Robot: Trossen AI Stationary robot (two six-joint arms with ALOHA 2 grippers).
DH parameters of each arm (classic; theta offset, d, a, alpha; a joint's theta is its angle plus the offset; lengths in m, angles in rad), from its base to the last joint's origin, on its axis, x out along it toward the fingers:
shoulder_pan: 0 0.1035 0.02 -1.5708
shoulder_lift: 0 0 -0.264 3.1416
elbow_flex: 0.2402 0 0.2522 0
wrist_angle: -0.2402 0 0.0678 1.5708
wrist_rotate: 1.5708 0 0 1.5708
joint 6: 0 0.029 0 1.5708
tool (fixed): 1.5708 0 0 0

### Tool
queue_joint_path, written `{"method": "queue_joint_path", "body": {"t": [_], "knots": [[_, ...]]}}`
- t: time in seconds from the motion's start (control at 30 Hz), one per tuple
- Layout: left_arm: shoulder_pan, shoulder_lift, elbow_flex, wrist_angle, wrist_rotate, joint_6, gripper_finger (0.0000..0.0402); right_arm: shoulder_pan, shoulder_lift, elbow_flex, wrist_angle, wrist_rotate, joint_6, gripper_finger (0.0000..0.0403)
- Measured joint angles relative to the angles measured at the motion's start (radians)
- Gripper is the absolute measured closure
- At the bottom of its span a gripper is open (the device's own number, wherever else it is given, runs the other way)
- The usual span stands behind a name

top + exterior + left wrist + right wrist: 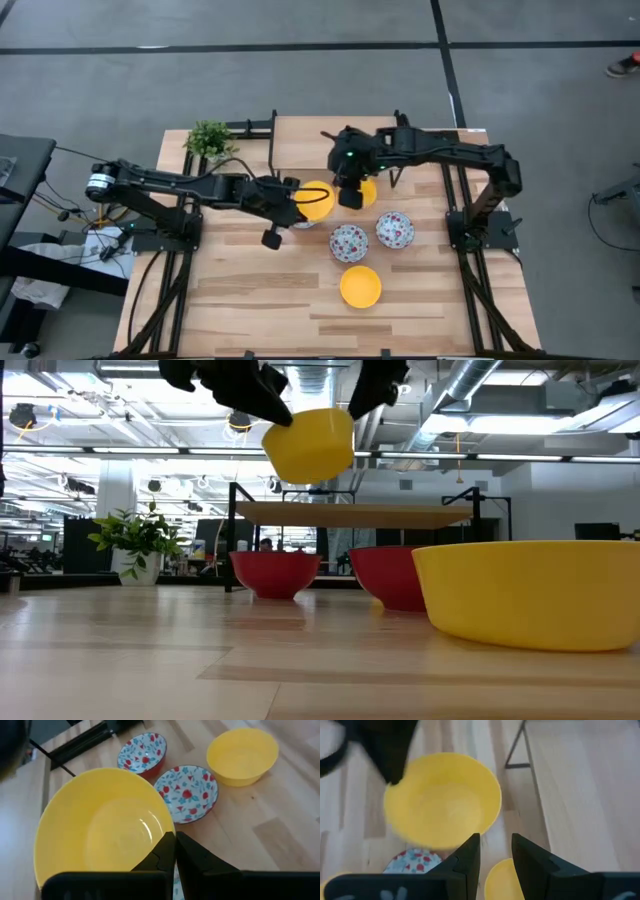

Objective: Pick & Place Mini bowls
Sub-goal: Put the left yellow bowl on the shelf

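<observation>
Yellow bowl [535,595]: cut off at right edge of low view. Yellow bowl [366,192], centre of high view: largely hidden under right gripper [351,196]. Patterned bowl [412,860]: partly covered by held bowl [443,800]. Left arm [380,742]: blurred, upper left.

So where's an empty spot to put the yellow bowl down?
Bare wood lies along the table's near edge, left of the lone yellow bowl, and beside the plant. The middle is crowded: two floral bowls, both arms, and the held yellow bowl.
</observation>
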Motion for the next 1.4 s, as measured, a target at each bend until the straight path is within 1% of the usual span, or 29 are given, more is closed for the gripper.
{"method": "queue_joint_path", "body": {"t": [0.1,0.27,0.57,0.63,0.83,1.4], "knots": [[-0.009,0.000,0.000,0.000,-0.029,0.031,0.0392,-0.002,0.028,0.000,0.023,0.008,0.067,0.0301],[-0.011,-0.001,0.000,-0.001,-0.030,0.053,0.0392,0.000,0.057,-0.001,0.045,0.005,0.096,0.0301],[-0.010,-0.002,0.000,-0.001,-0.042,0.057,0.0391,0.010,0.068,-0.001,0.072,0.005,0.097,0.0301],[-0.011,-0.002,0.000,0.000,-0.060,0.058,0.0391,0.010,0.068,-0.001,0.073,0.005,0.097,0.0301],[-0.010,-0.002,0.000,0.000,-0.088,0.106,0.0391,0.010,0.068,-0.001,0.072,0.005,0.098,0.0301],[-0.011,-0.002,0.000,0.024,-0.128,0.109,0.0391,0.006,0.068,-0.001,0.045,0.009,0.103,0.0301]]}}
